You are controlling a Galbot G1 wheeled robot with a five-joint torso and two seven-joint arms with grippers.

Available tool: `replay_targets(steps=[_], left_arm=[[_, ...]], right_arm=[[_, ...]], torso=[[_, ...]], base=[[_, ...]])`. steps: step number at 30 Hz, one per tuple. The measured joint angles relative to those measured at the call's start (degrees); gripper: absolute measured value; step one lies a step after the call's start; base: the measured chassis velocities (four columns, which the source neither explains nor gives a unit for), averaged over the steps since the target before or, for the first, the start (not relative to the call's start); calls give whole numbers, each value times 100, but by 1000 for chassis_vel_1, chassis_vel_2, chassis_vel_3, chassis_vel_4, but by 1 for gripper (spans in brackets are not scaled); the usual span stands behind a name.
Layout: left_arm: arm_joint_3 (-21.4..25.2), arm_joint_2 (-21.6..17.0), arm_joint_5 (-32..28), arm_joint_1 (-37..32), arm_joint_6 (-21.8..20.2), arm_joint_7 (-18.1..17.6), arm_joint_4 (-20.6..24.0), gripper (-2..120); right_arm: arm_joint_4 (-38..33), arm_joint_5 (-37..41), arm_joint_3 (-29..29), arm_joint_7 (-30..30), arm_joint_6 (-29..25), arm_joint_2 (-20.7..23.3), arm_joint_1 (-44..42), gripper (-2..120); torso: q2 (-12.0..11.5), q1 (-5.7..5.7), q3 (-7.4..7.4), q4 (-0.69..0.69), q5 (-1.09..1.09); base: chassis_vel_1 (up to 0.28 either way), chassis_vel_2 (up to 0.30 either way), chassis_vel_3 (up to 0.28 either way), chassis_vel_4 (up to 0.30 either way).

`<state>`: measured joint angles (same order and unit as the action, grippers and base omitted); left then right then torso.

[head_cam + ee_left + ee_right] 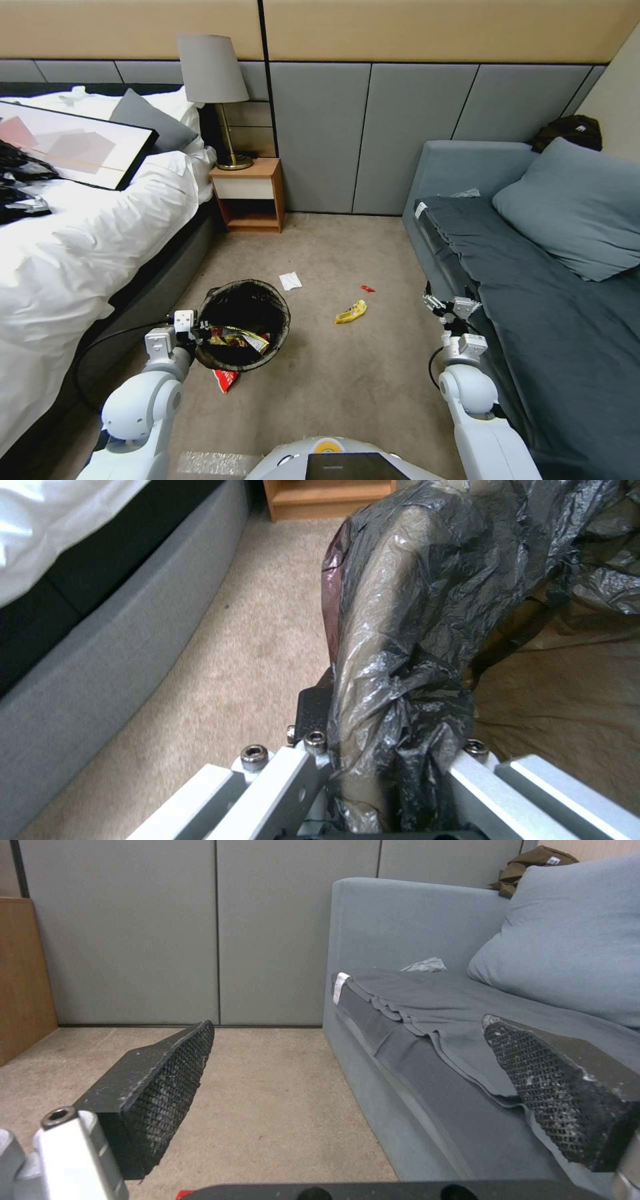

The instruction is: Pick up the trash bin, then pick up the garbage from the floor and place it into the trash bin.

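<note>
The bin [243,327] wears a crinkled, glossy black plastic liner [427,605]. The carpet [347,373] is matt beige pile. The right gripper [347,1065] has rough, cross-hatched black pads [170,1080]; its brackets are smooth pale metal.

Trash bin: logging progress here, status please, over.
Left gripper shut on trash bin rim. Right gripper open beside sofa. Yellow wrapper, white scrap on floor, nothing blocking.

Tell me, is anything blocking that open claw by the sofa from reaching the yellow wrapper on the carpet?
Nothing visible does. Bare carpet lies between the open right gripper beside the sofa and the yellow wrapper. The trash bin, held by the left gripper, stands off to the side.
</note>
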<state>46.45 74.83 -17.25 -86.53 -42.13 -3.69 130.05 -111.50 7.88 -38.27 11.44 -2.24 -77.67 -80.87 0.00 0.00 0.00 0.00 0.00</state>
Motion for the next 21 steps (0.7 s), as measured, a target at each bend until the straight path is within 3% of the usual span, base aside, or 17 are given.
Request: replay_targets(steps=[21], left_arm=[[21, 14, -3, 24, 0, 21, -46, 0]], right_arm=[[101, 47, 9, -50, 0, 7, 16, 100]], torso=[[0, 0, 0, 0, -1]], base=[[-62, 64, 64, -60]])
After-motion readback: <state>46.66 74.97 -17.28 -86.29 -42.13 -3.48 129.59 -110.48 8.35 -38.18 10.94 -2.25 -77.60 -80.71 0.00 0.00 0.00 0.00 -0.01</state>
